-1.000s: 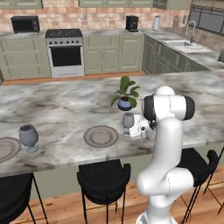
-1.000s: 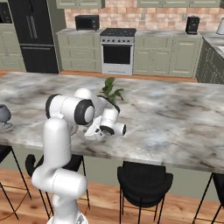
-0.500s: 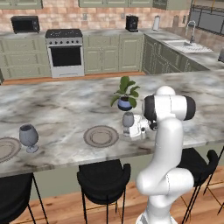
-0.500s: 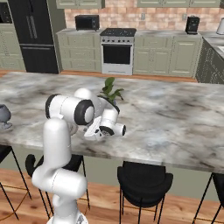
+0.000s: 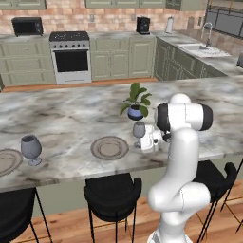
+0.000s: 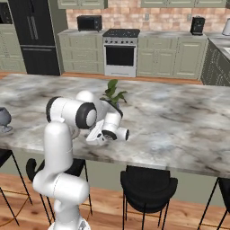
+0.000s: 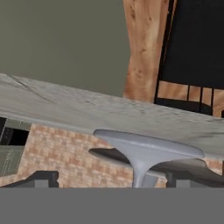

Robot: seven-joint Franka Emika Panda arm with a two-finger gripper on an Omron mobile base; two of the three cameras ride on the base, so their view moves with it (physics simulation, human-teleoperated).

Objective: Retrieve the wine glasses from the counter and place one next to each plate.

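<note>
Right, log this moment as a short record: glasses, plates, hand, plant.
smaller glass: upright on the counter, right of the near plate, its foot and stem between the fingertips in the hand view
larger glass: upright beside the left plate, at that plate's right edge
hand: level with the smaller glass, fingers spread wide of the stem
potted plant: just behind the smaller glass
</note>
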